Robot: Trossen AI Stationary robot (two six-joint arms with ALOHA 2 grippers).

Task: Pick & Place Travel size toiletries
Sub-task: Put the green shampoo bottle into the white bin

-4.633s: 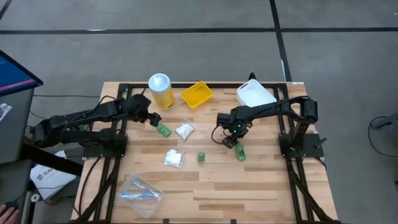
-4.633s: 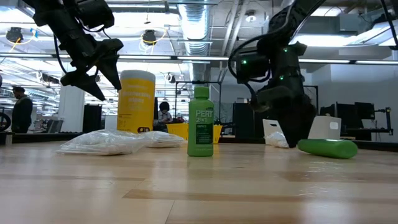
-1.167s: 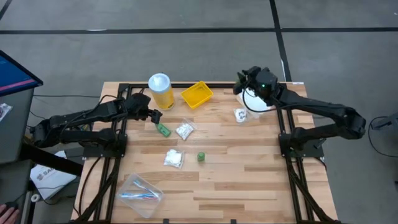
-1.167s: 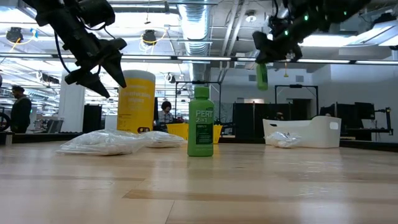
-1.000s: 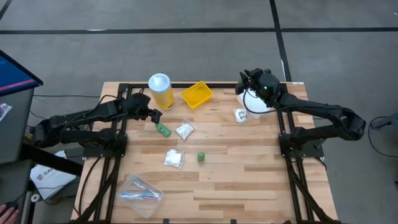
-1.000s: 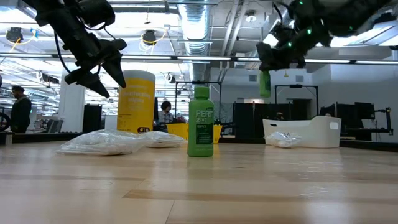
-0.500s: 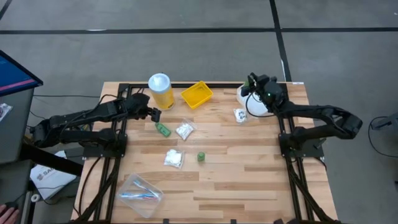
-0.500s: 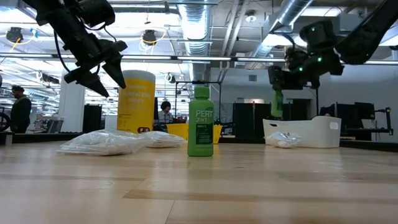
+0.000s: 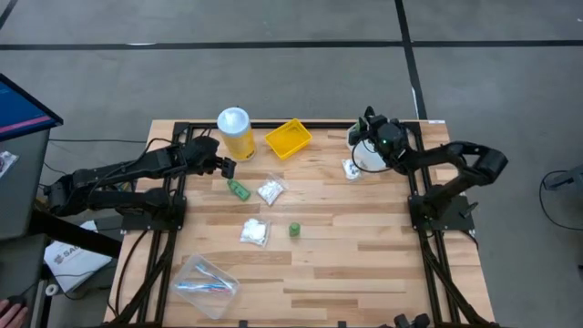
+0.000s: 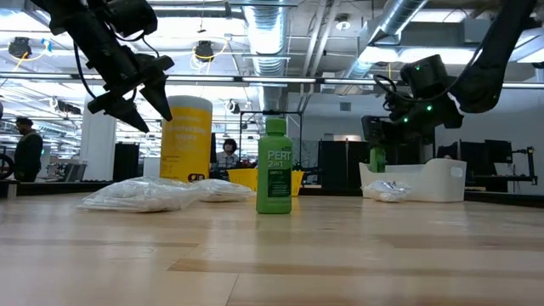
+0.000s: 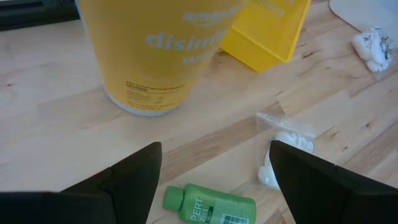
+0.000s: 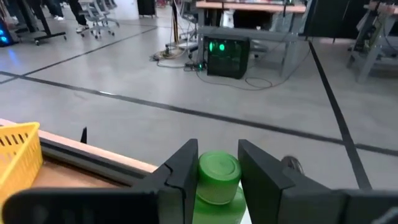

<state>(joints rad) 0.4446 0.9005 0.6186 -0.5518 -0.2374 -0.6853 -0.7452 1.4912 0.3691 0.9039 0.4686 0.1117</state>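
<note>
A tiny green bottle (image 10: 376, 159) hangs in my right gripper (image 9: 369, 138) over the white bin (image 9: 378, 157) at the table's far right. My left gripper (image 9: 225, 169) hovers open beside the yellow jar, just above another green bottle (image 11: 210, 205) lying on its side. A third green bottle (image 9: 294, 230) stands upright mid-table. Clear packets of white contents lie at mid-table (image 9: 270, 191), nearer the front (image 9: 254, 230), and beside the bin (image 9: 352, 169). Toothbrushes sit in a clear box (image 9: 205, 282) near the front left. My right gripper pinches the green bottle between its two fingers just below the cap (image 12: 217, 169), coming from the side and pointing nearly level. The bottle hangs upright below the fingers, with its lower end (image 10: 376, 168) at about the level of the bin's rim. Whether it touches the bin, I cannot tell.
The tall yellow jar (image 9: 234, 132) and the yellow square tray (image 9: 288, 137) stand at the far edge, close to my left gripper. Bare wood lies along the near right of the table. People show in the room beyond.
My right gripper has carried the green bottle down and slightly toward the table's right, from high above the bin to its rim, with its arm folding back. The bottle has stayed upright in the shut fingers. My left arm has kept still.
</note>
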